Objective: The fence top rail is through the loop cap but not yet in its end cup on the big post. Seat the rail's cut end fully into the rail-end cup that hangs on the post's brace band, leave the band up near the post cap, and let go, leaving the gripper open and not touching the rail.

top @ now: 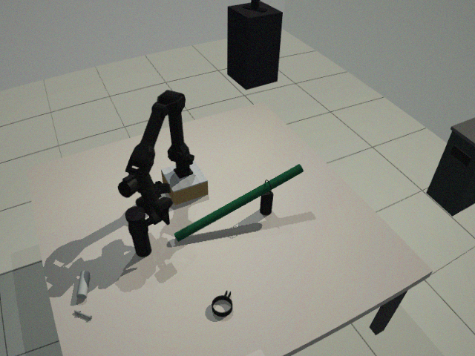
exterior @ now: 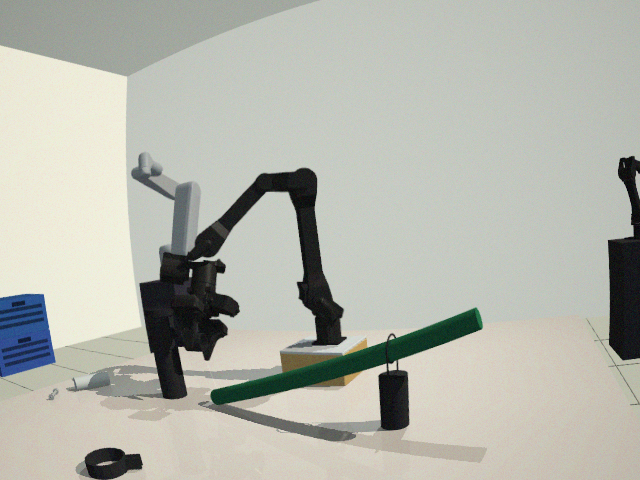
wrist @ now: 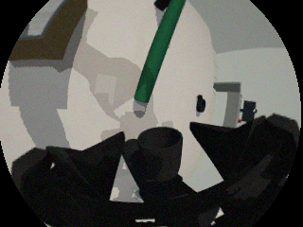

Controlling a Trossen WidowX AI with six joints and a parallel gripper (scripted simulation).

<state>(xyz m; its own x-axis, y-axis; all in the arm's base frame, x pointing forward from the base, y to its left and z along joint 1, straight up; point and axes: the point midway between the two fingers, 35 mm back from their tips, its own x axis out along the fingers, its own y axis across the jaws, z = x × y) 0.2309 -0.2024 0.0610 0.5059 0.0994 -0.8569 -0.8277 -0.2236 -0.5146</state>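
The green rail [top: 237,205] [exterior: 310,374] [wrist: 158,57] slants through the wire loop above the short post [top: 266,205] [exterior: 394,400]. Its lower end is near the table, short of the big post [top: 141,243] [exterior: 170,374] and apart from the cup; its other end is raised. The dark rail-end cup [wrist: 161,153] hangs near the big post's top, its mouth towards the rail in the wrist view; the gripper and post mostly hide it in the top and exterior views. My gripper [top: 165,213] [exterior: 222,333] [wrist: 157,130] is open and holds nothing. Its fingers stand either side of the cup, off the rail; contact with the cup is unclear.
A loose black band [top: 222,314] [exterior: 105,470] lies towards the front of the table. A grey tube [top: 83,285] [exterior: 92,381] and a small bolt [top: 82,315] [exterior: 53,394] lie beyond the big post. The arm's base block [top: 191,193] [wrist: 43,52] stands behind the rail.
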